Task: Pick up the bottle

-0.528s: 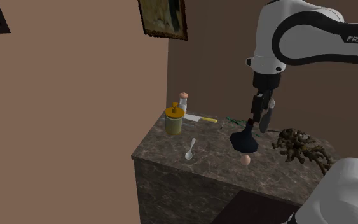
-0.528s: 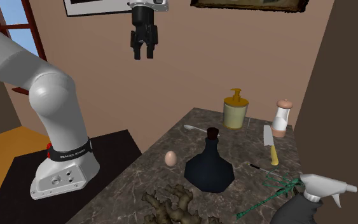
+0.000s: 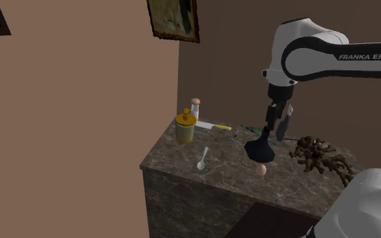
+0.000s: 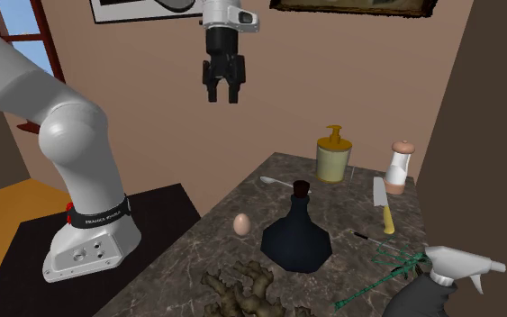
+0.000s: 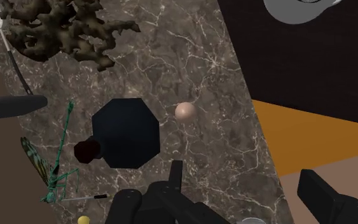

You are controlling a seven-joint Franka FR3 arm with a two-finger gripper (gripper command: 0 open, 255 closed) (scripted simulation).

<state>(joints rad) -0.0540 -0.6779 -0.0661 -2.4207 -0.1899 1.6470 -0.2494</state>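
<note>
The gripper [image 4: 222, 96] hung above the surface [image 4: 350, 209], fingers spread, holding nothing. The dark bottle [image 4: 296, 238] stood upright on the surface. In the second exterior view, an egg [image 4: 241, 224] lay near its 9 o'clock.

The tool [image 5: 241, 175] hangs over a dark marbled desk [image 5: 196, 57], its two black fingers standing apart. A dark bottle [image 5: 125, 132] with a dark red stopper, seen from above, stands just beyond one finger, outside the gap. A pale egg [image 5: 184, 112] lies near the bottle. A brown tangle [image 5: 63, 28] lies farther off.
</note>
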